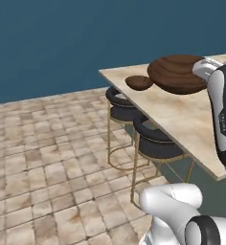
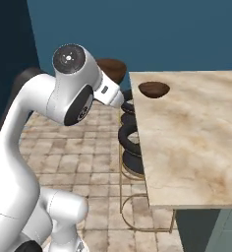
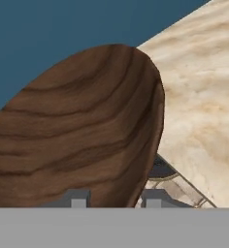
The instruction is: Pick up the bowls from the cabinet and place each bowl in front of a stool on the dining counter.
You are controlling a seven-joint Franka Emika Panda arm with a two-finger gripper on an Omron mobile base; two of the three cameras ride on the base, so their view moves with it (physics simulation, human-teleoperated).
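2 bowls | held bowl (image 3: 82, 140) tilted in tool (image 3: 114, 198) | other bowl (image 2: 154, 89) upright on counter (image 2: 196, 142)

Even, flat rendered light, soft shadows, no glare, slightly coarse pixelated detail.

one bowl (image 2: 154, 89) sits on the dining counter (image 2: 196, 142) near its far corner. second bowl (image 1: 178, 73) is held up at the gripper (image 3: 114, 197), nearer the robot than the first, over the counter's stool-side edge. two stools (image 1: 155, 139) stand in a row along that edge, seats partly tucked under the counter.
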